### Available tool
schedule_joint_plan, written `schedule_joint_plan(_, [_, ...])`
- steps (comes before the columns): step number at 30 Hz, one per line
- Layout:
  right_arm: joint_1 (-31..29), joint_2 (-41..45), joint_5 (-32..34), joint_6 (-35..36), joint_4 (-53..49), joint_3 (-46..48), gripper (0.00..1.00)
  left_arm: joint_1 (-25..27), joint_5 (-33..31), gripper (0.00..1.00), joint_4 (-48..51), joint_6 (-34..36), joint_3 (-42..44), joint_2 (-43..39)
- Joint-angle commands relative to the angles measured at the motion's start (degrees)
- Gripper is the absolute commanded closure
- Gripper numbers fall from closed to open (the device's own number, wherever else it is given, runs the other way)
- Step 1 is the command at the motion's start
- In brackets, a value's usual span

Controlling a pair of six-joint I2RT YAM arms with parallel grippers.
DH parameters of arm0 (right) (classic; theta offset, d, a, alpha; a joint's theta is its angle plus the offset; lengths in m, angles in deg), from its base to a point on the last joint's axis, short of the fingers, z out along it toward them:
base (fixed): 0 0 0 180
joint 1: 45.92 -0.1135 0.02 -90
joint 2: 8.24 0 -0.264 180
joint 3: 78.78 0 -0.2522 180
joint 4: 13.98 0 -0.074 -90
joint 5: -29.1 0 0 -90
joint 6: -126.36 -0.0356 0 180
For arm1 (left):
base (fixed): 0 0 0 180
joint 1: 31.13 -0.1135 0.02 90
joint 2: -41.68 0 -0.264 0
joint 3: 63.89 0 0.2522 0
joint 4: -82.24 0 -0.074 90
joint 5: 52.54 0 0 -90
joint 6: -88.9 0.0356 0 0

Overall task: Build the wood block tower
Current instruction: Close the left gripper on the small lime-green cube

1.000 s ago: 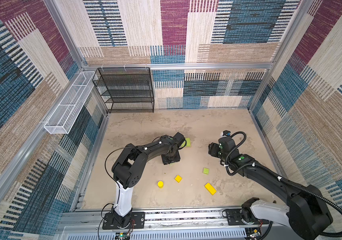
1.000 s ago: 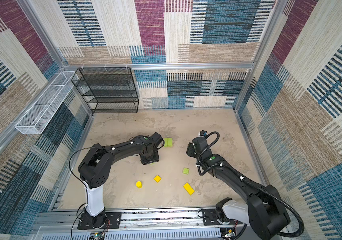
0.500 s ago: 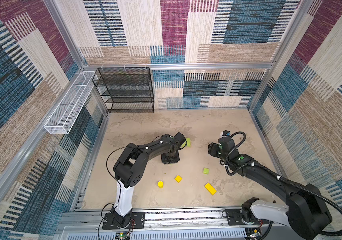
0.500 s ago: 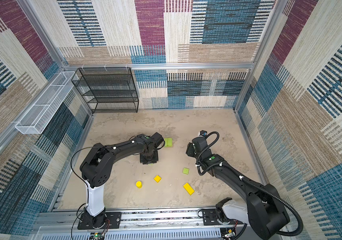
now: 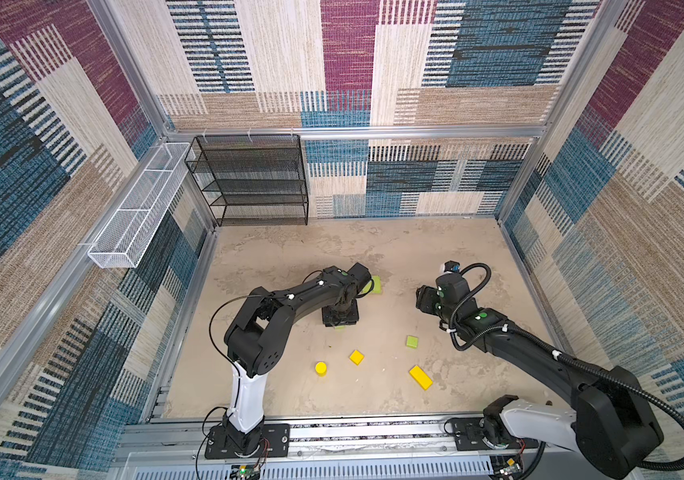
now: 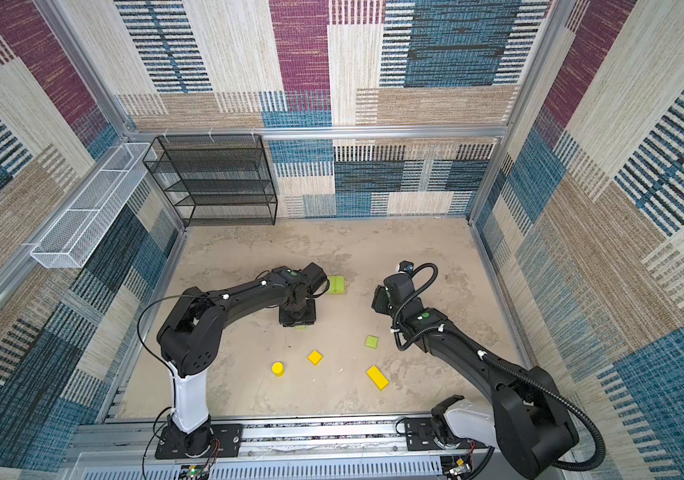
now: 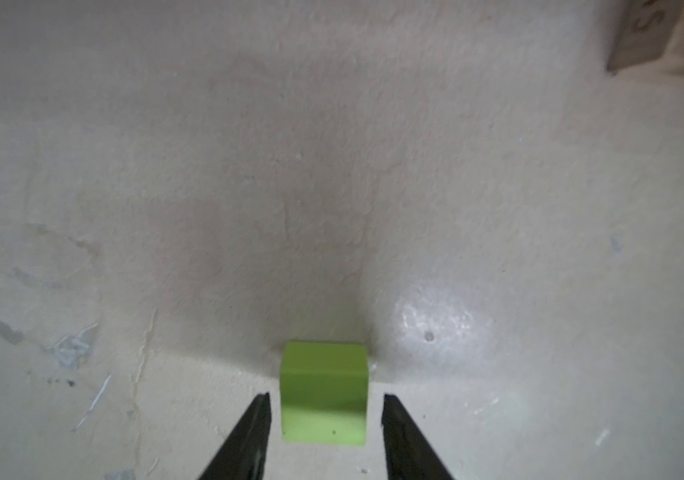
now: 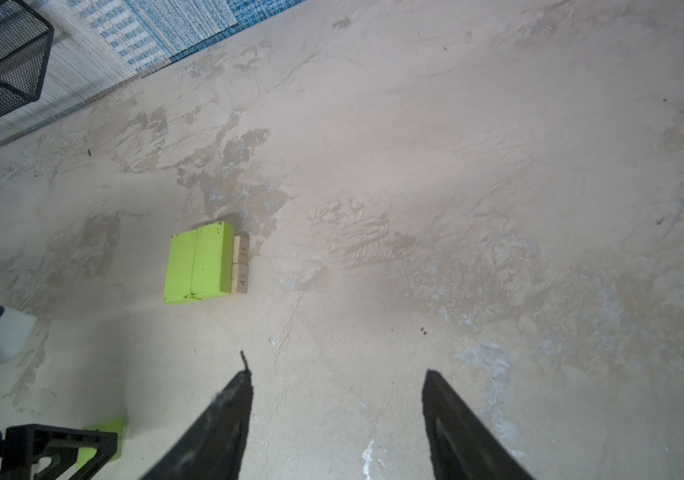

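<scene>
Lime-green cube (image 7: 323,374) between left pincer (image 7: 325,400) tips, narrow gaps both sides, not gripped, right pincer (image 8: 336,380) wide open, empty

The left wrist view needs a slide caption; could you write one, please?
Left pincer open around a green cube on the table, fingers clear of its sides.

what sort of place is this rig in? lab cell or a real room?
Most likely a purpose-built robot test cell: fabric-patterned walls in a metal frame, two arms bolted to a rail at the front, and small wood blocks scattered on a tabletop.
</scene>
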Motion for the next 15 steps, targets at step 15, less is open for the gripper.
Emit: schedule_joint_plan(15, [0.00,1.57,1.00,0.01,0.69,0.31,0.33,0.13,-1.45,0.61,0.75,0.93,-0.42,0.87])
